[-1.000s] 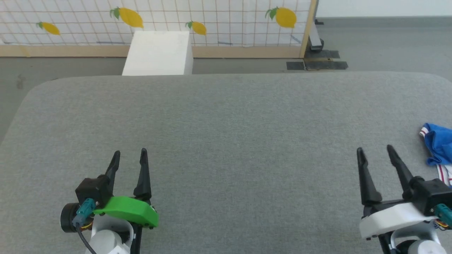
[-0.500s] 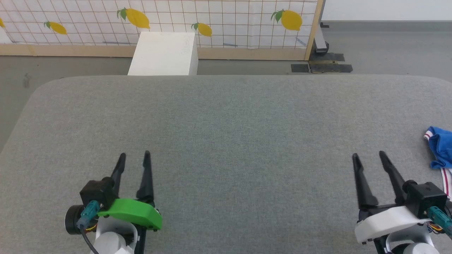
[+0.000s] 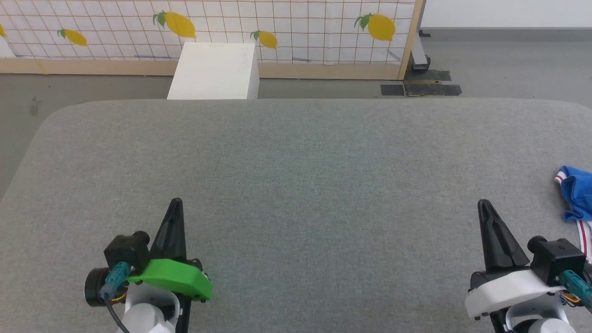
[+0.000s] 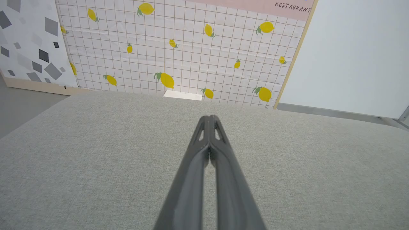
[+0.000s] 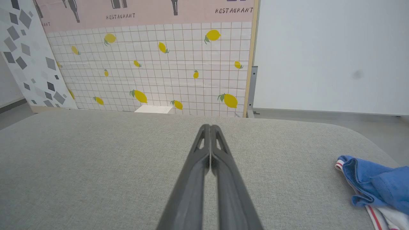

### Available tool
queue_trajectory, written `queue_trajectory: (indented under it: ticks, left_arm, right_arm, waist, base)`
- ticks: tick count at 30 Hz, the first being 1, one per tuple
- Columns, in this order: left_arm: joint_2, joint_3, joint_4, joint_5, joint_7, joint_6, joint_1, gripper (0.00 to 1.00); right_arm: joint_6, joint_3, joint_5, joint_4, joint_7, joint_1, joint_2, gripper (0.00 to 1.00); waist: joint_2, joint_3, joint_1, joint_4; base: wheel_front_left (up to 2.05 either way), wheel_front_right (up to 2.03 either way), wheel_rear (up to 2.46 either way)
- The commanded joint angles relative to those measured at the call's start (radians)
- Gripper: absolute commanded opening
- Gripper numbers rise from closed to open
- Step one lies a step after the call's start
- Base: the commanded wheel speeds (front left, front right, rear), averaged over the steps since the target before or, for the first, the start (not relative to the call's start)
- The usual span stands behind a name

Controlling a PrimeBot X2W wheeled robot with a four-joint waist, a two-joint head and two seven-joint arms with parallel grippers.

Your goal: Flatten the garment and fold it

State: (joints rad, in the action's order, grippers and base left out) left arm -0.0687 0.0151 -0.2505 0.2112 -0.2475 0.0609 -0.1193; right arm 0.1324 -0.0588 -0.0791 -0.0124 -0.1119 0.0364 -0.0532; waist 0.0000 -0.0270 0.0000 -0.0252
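Nearest, the left end effector and right end effector sit over the grey surface, each with fingers pressed together, empty. The garment lies crumpled at the surface's right edge, near the right one. Beyond stands a white box.

A grey fabric tabletop spreads ahead of the left gripper; beyond it, a white rectangular box and lemon-printed grid panel.

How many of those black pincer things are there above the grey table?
2. The left gripper is at the head view's lower left, the right gripper at its lower right; both shut.
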Motion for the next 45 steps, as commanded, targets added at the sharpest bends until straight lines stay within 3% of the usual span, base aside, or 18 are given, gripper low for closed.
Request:
queue_trajectory:
  ticks: [1, 45]
  left_arm:
    - [0.001, 0.0, 0.007, -0.011, 0.007, -0.003, 0.007, 0.0]
    - [0.007, -0.006, 0.097, -0.085, 0.095, -0.024, 0.048, 0.0]
  right_arm:
    - [0.0, 0.003, 0.003, 0.001, 0.004, -0.002, 0.0, 0.0]
    - [-0.001, 0.024, 0.031, 0.005, 0.044, -0.015, 0.001, 0.0]
  waist:
    - [0.0, 0.0, 0.0, 0.0]
    - [0.0, 0.01, 0.0, 0.01]
  base:
    - [0.0, 0.0, 0.0]
    - [0.0, 0.0, 0.0]
